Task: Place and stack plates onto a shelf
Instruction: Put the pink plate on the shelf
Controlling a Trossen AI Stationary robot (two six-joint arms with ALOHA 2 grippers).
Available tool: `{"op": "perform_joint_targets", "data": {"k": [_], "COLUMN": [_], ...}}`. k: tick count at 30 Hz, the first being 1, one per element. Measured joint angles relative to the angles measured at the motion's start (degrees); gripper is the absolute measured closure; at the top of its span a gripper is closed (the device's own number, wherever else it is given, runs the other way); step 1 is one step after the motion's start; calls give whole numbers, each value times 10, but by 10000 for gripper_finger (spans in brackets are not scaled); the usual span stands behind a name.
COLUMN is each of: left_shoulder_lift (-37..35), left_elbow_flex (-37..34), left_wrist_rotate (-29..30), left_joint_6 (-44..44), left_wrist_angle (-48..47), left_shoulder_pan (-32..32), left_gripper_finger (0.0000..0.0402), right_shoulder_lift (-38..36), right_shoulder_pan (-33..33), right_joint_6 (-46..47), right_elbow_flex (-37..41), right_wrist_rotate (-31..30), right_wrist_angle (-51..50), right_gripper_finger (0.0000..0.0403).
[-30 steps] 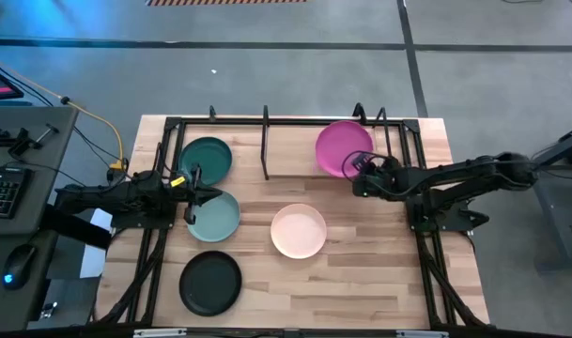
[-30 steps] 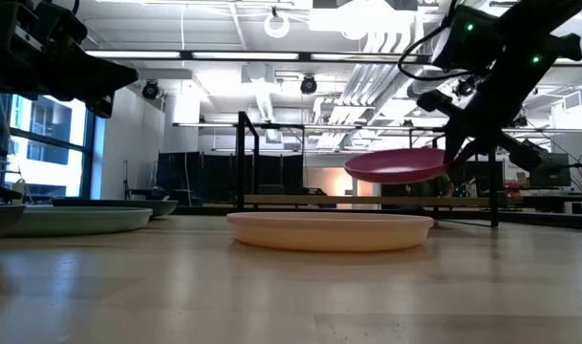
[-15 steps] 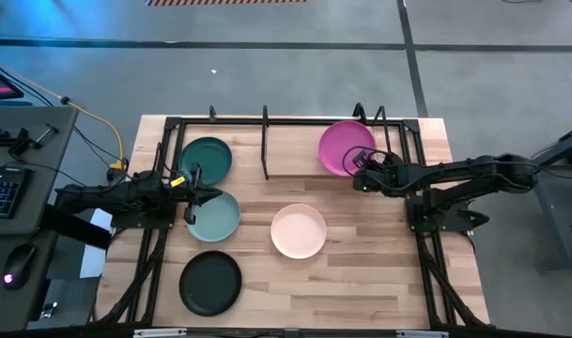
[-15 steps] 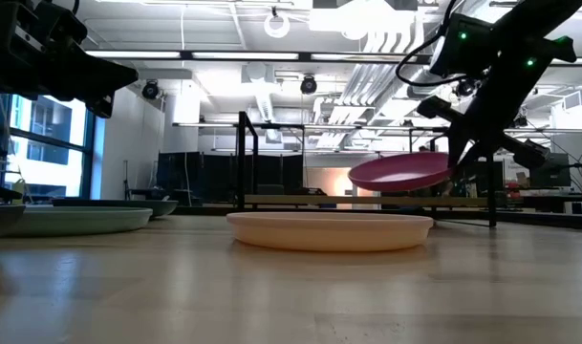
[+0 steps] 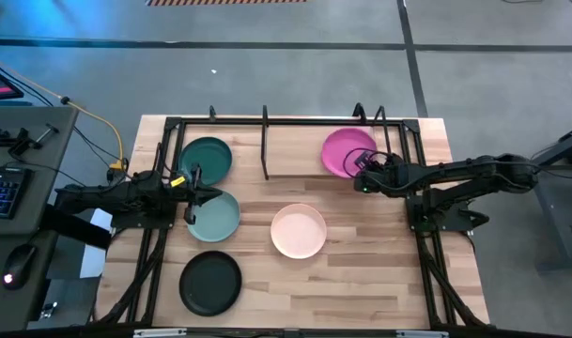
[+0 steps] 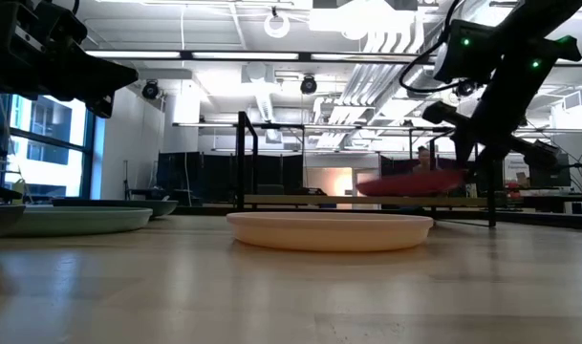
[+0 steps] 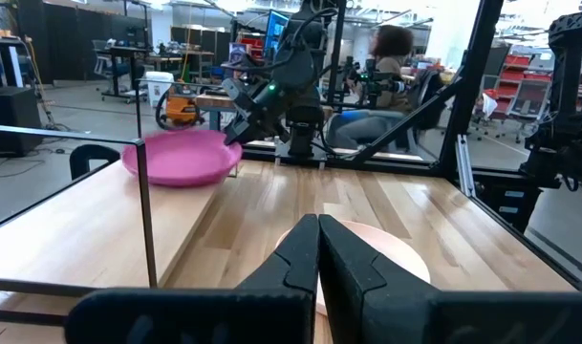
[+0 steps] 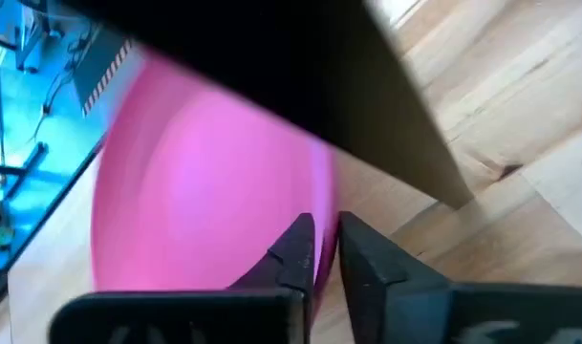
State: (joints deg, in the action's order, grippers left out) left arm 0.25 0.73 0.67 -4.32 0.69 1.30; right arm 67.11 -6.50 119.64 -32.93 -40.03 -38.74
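Pinched by its near rim between the right gripper's (image 5: 364, 169) fingers (image 8: 295, 250), the magenta plate (image 5: 347, 151) is held just ahead of it, low over the shelf (image 5: 295, 155). The right arm is stretched out with its gripper angled down. The left gripper (image 5: 197, 191) is pressed together beside the sage plate (image 5: 215, 215).

My right arm reaches in across the table's far right part, forearm nearly level, wrist angled down. The right gripper (image 5: 361, 175) has its fingers (image 8: 295, 250) pinched close together on the rim of the magenta plate (image 5: 346, 150). My left arm lies low along the table's left side; the left gripper (image 5: 193, 194) points inward, fingers (image 7: 300, 258) pressed together.
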Motion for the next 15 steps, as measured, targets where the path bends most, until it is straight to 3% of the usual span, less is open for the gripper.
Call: {"op": "perform_joint_targets", "data": {"k": [10,15], "left_shoulder_lift": [0,0], "left_elbow_flex": [0,0], "left_wrist_rotate": [0,0], "left_joint_6": [0,0], "left_wrist_angle": [0,0], "left_shoulder_pan": [0,0], "left_gripper_finger": [401,401], "right_shoulder_lift": [-28,-69], "right_shoulder_pan": [1,1], "right_joint_6": [0,-41], "right_elbow_flex": [0,0], "right_wrist_rotate": [11,6], "right_wrist_angle": [4,-2], "right_gripper_finger": [233,204]}}
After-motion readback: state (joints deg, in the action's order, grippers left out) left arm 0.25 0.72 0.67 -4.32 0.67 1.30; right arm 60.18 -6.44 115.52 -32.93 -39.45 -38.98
